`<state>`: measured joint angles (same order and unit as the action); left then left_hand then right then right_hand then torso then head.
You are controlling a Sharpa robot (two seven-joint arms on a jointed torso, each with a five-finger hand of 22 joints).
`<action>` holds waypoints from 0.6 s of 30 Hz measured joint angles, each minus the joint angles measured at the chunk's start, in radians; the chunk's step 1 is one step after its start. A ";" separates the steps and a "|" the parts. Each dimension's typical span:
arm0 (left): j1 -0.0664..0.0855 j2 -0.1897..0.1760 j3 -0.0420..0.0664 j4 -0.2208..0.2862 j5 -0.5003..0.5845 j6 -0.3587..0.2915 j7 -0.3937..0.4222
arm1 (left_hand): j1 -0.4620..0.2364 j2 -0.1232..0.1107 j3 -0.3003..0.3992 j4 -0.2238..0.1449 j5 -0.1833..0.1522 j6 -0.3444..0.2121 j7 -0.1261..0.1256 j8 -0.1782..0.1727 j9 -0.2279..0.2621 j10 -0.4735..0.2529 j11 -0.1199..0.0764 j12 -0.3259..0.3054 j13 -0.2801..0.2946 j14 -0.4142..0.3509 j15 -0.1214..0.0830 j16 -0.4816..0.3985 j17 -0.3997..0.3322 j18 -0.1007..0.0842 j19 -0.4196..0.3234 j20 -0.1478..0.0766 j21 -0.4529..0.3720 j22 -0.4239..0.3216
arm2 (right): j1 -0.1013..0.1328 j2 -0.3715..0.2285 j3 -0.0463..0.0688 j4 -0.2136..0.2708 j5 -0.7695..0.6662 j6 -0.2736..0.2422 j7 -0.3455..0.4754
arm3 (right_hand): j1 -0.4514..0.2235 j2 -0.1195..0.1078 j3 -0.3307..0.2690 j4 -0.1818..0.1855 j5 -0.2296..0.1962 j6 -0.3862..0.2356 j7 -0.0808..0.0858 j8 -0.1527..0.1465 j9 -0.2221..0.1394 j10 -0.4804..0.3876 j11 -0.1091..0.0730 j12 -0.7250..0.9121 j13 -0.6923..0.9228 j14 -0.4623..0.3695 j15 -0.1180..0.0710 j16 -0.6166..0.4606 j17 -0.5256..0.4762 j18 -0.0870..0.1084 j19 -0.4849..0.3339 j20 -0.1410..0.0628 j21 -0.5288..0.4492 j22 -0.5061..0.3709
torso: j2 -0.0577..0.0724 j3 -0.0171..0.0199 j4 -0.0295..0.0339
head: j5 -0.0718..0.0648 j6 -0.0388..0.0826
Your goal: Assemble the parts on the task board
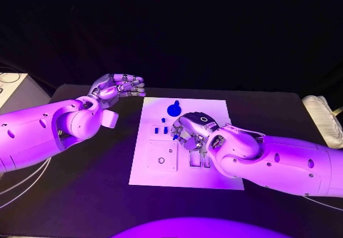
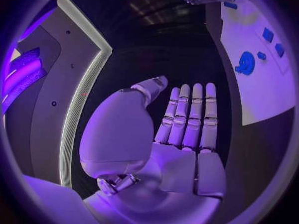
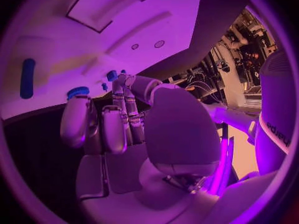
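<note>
Right hand [image 1: 192, 130] curled over the task board [image 1: 214, 110], grip unclear; left hand [image 1: 118, 88] empty, off-board upper left.
Assembly looks early: the round blue part [image 1: 175, 107] and small blue pieces [image 1: 161, 130] lie loose near centre.

A black table [image 1: 85, 198], white object [image 1: 323, 121] at its edge.

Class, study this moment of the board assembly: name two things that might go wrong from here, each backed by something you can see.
1. The right hand hangs well above the task board, fingers curled above the small blue parts; a slight drift on the way down might knock them out of place.
2. The round blue part lies just beyond that hand, so reaching down and forward may sweep it along.
3. The left hand is off the board, so nothing steadies it.
</note>
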<state>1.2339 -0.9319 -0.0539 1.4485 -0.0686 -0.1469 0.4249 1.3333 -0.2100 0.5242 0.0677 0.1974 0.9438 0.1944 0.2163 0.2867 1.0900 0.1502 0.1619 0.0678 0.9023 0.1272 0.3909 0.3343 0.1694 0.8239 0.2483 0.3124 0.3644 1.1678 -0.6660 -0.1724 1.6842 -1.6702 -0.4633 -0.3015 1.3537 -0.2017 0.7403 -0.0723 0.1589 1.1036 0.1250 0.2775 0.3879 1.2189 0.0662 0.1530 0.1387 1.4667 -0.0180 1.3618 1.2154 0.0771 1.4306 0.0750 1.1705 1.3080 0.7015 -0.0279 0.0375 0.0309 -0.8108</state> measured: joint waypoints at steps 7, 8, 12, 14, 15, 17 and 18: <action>0.000 0.010 0.000 -0.002 -0.008 0.000 0.001 | 0.001 0.001 0.000 0.000 0.000 0.000 0.000 0.000 0.000 0.000 0.000 0.000 0.000 0.000 0.000 0.000 0.000 0.000 0.000 0.000 0.000 0.000 | -0.020 0.018 -0.004 -0.002 -0.021 0.007 0.000 | -0.008 -0.002 -0.001 -0.001 0.000 -0.001 -0.001 0.000 0.000 0.005 -0.002 0.000 -0.001 0.000 0.000 0.000 0.000 0.000 0.000 0.000 0.000 0.000 | 0.001 0.0013 -0.0020 | 0.016 -0.010; 0.000 0.011 0.000 -0.002 -0.009 0.000 0.001 | 0.004 0.004 0.000 0.000 0.000 0.000 0.000 0.001 0.000 0.000 0.000 0.000 0.000 0.000 0.000 0.000 0.000 0.000 0.000 0.000 -0.001 0.000 | -0.021 0.019 -0.004 -0.002 -0.023 0.008 -0.001 | -0.009 -0.001 -0.001 -0.001 0.000 -0.002 -0.002 0.000 0.000 0.005 -0.002 0.000 -0.002 0.000 0.000 0.000 0.000 0.000 0.000 0.000 0.000 0.000 | 0.001 0.0012 -0.0023 | 0.017 -0.011; 0.000 0.013 0.000 -0.003 -0.011 0.001 0.001 | 0.004 0.004 0.000 0.000 0.000 0.000 0.000 0.004 0.000 0.000 0.000 0.000 0.000 0.000 0.000 0.000 0.000 0.000 0.000 0.000 -0.004 -0.002 | -0.025 0.021 -0.006 -0.003 -0.032 0.012 -0.001 | -0.009 -0.001 -0.001 -0.001 0.000 -0.002 -0.002 0.000 0.000 0.005 -0.002 -0.001 -0.002 0.000 0.000 0.000 0.000 0.000 0.000 0.000 0.000 0.000 | 0.001 0.0013 -0.0031 | 0.019 -0.014; 0.000 0.014 0.000 -0.003 -0.013 0.001 0.001 | 0.004 0.004 0.000 0.000 0.000 0.000 0.000 0.004 0.000 0.000 0.000 0.000 0.000 0.000 0.000 0.000 0.000 0.000 0.000 0.000 -0.004 -0.002 | -0.027 0.023 -0.006 -0.004 -0.037 0.014 -0.002 | -0.009 -0.001 -0.001 -0.001 0.000 -0.002 -0.002 -0.001 -0.001 0.007 -0.004 -0.002 -0.002 0.000 0.000 0.000 0.000 0.000 0.000 0.000 0.000 0.000 | 0.001 0.0012 -0.0030 | 0.020 -0.015; 0.000 0.014 0.000 -0.003 -0.013 0.001 0.001 | 0.004 0.004 0.000 0.000 0.000 0.000 0.000 0.004 0.000 0.000 0.000 0.000 0.000 0.000 0.000 0.000 0.000 0.000 0.000 0.000 -0.004 -0.002 | -0.028 0.024 -0.006 -0.005 -0.039 0.015 -0.002 | -0.009 -0.001 -0.001 -0.001 0.000 -0.002 -0.002 -0.001 -0.001 0.007 -0.004 -0.002 -0.002 0.000 0.000 0.000 0.000 0.000 0.000 0.000 0.000 0.000 | 0.001 0.0013 -0.0029 | 0.020 -0.015; 0.000 0.015 -0.001 -0.003 -0.014 0.001 0.001 | 0.004 0.004 0.000 0.000 0.000 0.000 0.000 0.004 0.000 0.000 0.000 0.000 0.000 0.000 0.000 0.000 0.000 0.000 0.000 0.000 -0.004 -0.001 | -0.030 0.026 -0.007 -0.006 -0.043 0.018 -0.003 | -0.009 -0.001 0.002 -0.004 0.000 -0.002 -0.002 -0.001 -0.001 0.007 -0.004 -0.003 -0.002 0.000 0.000 0.000 0.000 0.000 0.000 0.000 0.000 0.000 | 0.001 0.0018 -0.0027 | 0.021 -0.017; 0.000 0.015 -0.001 -0.003 -0.014 0.001 0.001 | 0.004 0.004 0.000 0.000 0.000 0.000 0.000 0.004 0.000 0.000 0.000 0.000 0.000 0.000 0.000 0.000 0.000 0.000 0.000 0.000 -0.004 -0.001 | -0.031 0.026 -0.008 -0.007 -0.045 0.019 -0.003 | -0.009 -0.001 0.002 -0.004 0.000 -0.002 -0.002 -0.001 0.000 0.007 -0.004 -0.003 -0.002 0.000 0.000 0.000 0.000 0.000 0.000 0.000 0.000 0.000 | 0.001 0.0018 -0.0024 | 0.021 -0.018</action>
<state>1.2339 -0.9173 -0.0544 1.4451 -0.0830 -0.1456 0.4263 1.3373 -0.2059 0.5242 0.0678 0.1974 0.9438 0.1944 0.2202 0.2867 1.0901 0.1502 0.1619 0.0678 0.9023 0.1272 0.3909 0.3342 0.1694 0.8239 0.2483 0.3079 0.3629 1.1373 -0.6398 -0.1800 1.6776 -1.7150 -0.4440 -0.3046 1.3446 -0.2029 0.7424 -0.0758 0.1587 1.1014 0.1232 0.2763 0.3874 1.2261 0.0625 0.1504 0.1370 1.4667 -0.0180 1.3618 1.2152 0.0771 1.4305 0.0751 1.1705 1.3078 0.7028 -0.0261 0.0351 0.0522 -0.8292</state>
